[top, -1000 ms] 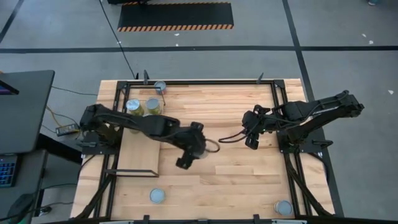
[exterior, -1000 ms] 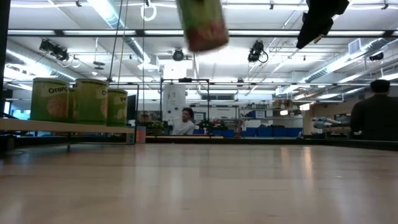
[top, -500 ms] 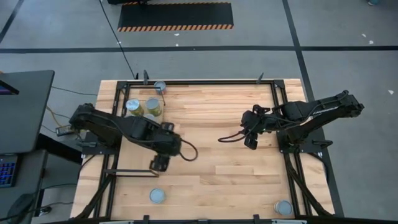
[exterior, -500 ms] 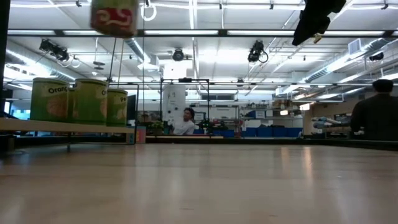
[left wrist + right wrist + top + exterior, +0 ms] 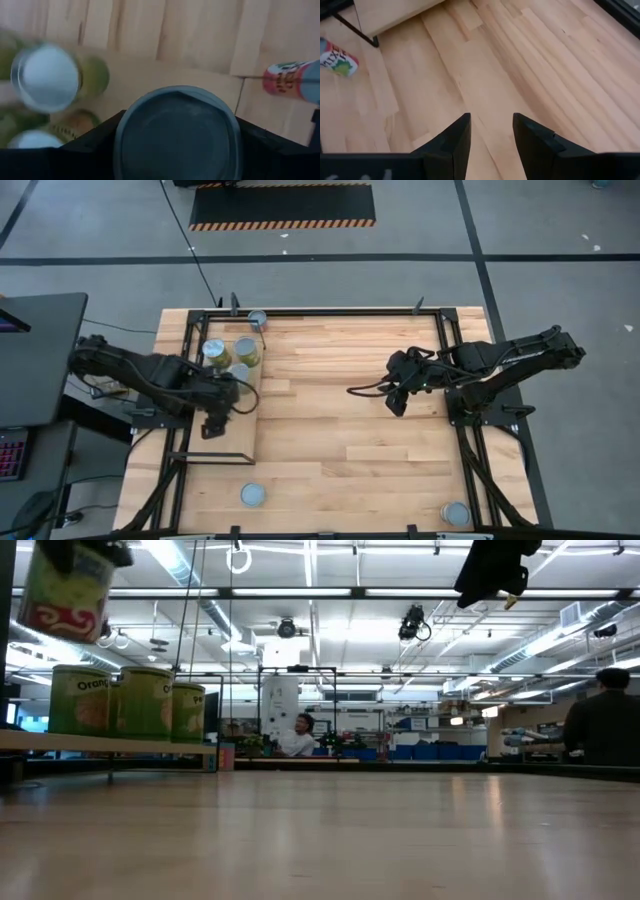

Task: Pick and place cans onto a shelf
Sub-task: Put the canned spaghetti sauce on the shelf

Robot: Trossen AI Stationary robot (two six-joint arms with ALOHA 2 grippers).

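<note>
My left gripper (image 5: 214, 423) hangs over the pale plywood shelf (image 5: 232, 442) at the table's left and is shut on a green can with a red label (image 5: 68, 592). Its grey round end fills the left wrist view (image 5: 177, 134). Three cans (image 5: 213, 352) (image 5: 246, 350) show on the shelf's far end from above; in the low view three (image 5: 145, 700) stand upright on their bases. My right gripper (image 5: 395, 396) is open and empty above the table's right half; its fingers show apart in the right wrist view (image 5: 492, 135). My left gripper pinches the can's side wall (image 5: 122, 140) between its two fingers (image 5: 90, 147), one on each side, near the can's upper end. The fingers come from above, pointing down. The can hangs slightly tilted, lifted clear above the shelf (image 5: 100, 743).
One can (image 5: 257, 318) stands at the table's far edge and two at the near edge (image 5: 253, 495) (image 5: 456, 513). The shelf's black frame (image 5: 205, 457) edges the board. Bare wood lies between the arms. People (image 5: 603, 730) show in the room behind.
My left gripper has carried the can from the table's middle toward the left edge, and it now hangs over the shelf's near part, still lifted clear. My right gripper has shifted slightly toward the left.
</note>
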